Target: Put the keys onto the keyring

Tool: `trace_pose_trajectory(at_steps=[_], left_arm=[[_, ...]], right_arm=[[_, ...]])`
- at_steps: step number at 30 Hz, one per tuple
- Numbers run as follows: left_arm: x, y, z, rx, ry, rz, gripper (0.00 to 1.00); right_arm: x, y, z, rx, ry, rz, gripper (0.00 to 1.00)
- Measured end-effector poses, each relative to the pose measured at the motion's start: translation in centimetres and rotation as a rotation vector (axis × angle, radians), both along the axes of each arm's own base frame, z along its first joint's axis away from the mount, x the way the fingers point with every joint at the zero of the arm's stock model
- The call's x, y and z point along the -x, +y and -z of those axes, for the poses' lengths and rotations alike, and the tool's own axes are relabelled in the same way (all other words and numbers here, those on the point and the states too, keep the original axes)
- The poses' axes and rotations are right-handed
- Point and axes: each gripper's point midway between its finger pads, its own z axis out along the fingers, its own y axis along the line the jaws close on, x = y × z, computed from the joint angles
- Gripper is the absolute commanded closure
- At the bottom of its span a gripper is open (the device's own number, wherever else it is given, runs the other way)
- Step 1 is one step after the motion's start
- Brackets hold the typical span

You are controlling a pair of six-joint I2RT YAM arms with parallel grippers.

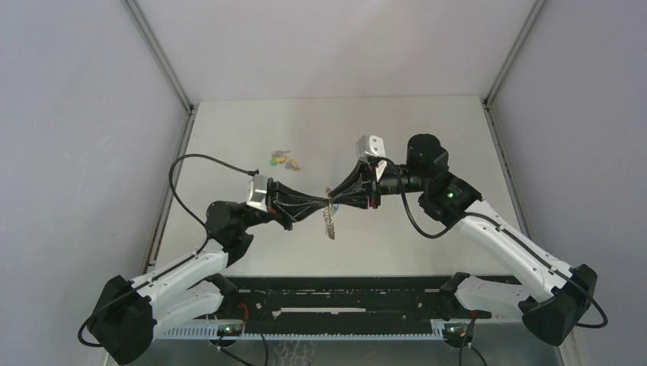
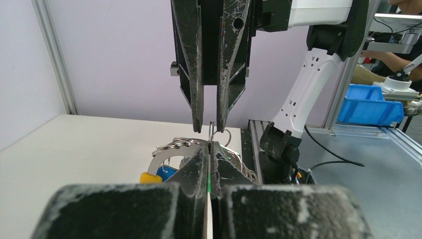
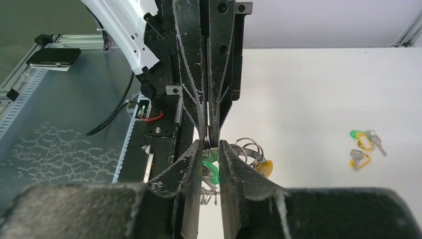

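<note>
My left end effector [image 2: 209, 145] clamps the keyring [image 2: 171, 147], steadying it. My right end effector [image 3: 211, 144], jaws slightly apart, straddles the top of the keyring, closing on it.

Two end effectors [image 2: 209, 145] [image 3: 211, 145], one keyring [image 1: 329, 217], keys [image 3: 366, 147] (at least five visible)

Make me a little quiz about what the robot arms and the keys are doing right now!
1. True or false: the left tool is wide open.
2. Where do the loose keys lie? A: on the table, away from both tools. B: inside the right tool. C: on an arm.
3. What colour is the tag seen between the right tool's fingers?
Key: 1 false, it is shut; 2 A; 3 green.
</note>
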Motion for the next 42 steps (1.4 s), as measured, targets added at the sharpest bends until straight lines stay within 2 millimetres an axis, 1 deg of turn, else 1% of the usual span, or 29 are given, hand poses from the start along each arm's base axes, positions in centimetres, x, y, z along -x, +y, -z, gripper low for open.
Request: trace_pose_trajectory(at_steps=[4, 8, 9, 11, 12, 14, 17, 19, 21, 22, 23, 24, 25, 27, 29, 33, 36, 38, 40, 42], left_arm=[[-0.1, -0.1, -0.2, -0.004, 0.004, 0.001, 1.0], [-0.1, -0.1, -0.5, -0.005, 0.005, 0.003, 1.0], [-0.1, -0.1, -0.5, -0.006, 0.005, 0.003, 1.0], [-0.1, -0.2, -0.5, -0.009, 0.008, 0.004, 1.0], [-0.2, -0.2, -0.4, -0.011, 0.012, 0.004, 0.99], [-0.2, -0.2, -0.2, -0.018, 0.02, 0.004, 0.93], [-0.3, -0.2, 0.0, -0.039, 0.04, 0.0, 0.78], [-0.4, -0.1, -0.4, -0.055, 0.035, -0.019, 0.64], [-0.6, 0.2, -1.1, -0.074, 0.027, -0.051, 0.49], [-0.7, 0.4, -1.6, -0.082, 0.011, -0.07, 0.4], [-0.8, 0.7, -2.0, -0.092, 0.007, -0.094, 0.24], [-1.0, 1.0, -2.5, -0.103, 0.0, -0.121, 0.04], [-1.1, 1.3, -2.8, -0.115, -0.005, -0.15, 0.0], [-1.4, 2.1, -3.2, -0.144, -0.006, -0.206, 0.0], [-1.7, 2.8, -3.1, -0.181, 0.008, -0.254, 0.0], [-2.1, 3.7, -1.6, -0.257, 0.051, -0.314, 0.0], [-2.3, 3.9, -0.3, -0.302, 0.079, -0.324, 0.01], [-2.3, 3.8, 0.4, -0.331, 0.089, -0.319, 0.05], [-2.4, 3.5, 0.6, -0.35, 0.09, -0.306, 0.1], [-2.5, 3.2, 0.8, -0.364, 0.086, -0.288, 0.15]], right_arm=[[0.0, 0.2, 0.2, 0.005, 0.005, -0.006, 0.87], [0.0, 0.3, 0.2, 0.005, 0.004, -0.007, 0.95], [0.0, 0.3, 0.1, 0.004, 0.003, -0.008, 0.99], [0.0, 0.3, 0.2, 0.006, 0.002, -0.007, 1.0], [0.0, 0.3, 0.3, 0.009, 0.003, -0.004, 1.0], [0.0, 0.2, 0.4, 0.016, 0.008, 0.001, 1.0], [-0.2, -0.1, 0.8, 0.037, 0.009, 0.019, 1.0], [-0.3, -0.5, 1.1, 0.069, 0.016, 0.037, 1.0], [-0.4, -0.9, 1.3, 0.1, 0.016, 0.057, 1.0], [-0.5, -1.0, 1.2, 0.112, 0.011, 0.065, 1.0], [-0.6, -1.2, 1.1, 0.125, 0.005, 0.074, 1.0], [-0.6, -1.4, 1.0, 0.136, -0.001, 0.083, 1.0], [-0.7, -1.7, 0.9, 0.151, -0.01, 0.095, 1.0], [-0.8, -2.1, 0.5, 0.172, -0.028, 0.111, 1.0], [-0.9, -2.6, 0.1, 0.194, -0.048, 0.125, 1.0], [-1.2, -3.2, -0.4, 0.244, -0.071, 0.142, 1.0], [-1.6, -3.4, -0.4, 0.296, -0.079, 0.148, 1.0], [-1.9, -3.5, -0.4, 0.341, -0.085, 0.149, 1.0], [-2.0, -3.3, -0.4, 0.386, -0.088, 0.146, 1.0], [-2.3, -2.8, -0.7, 0.428, -0.098, 0.136, 1.0]])
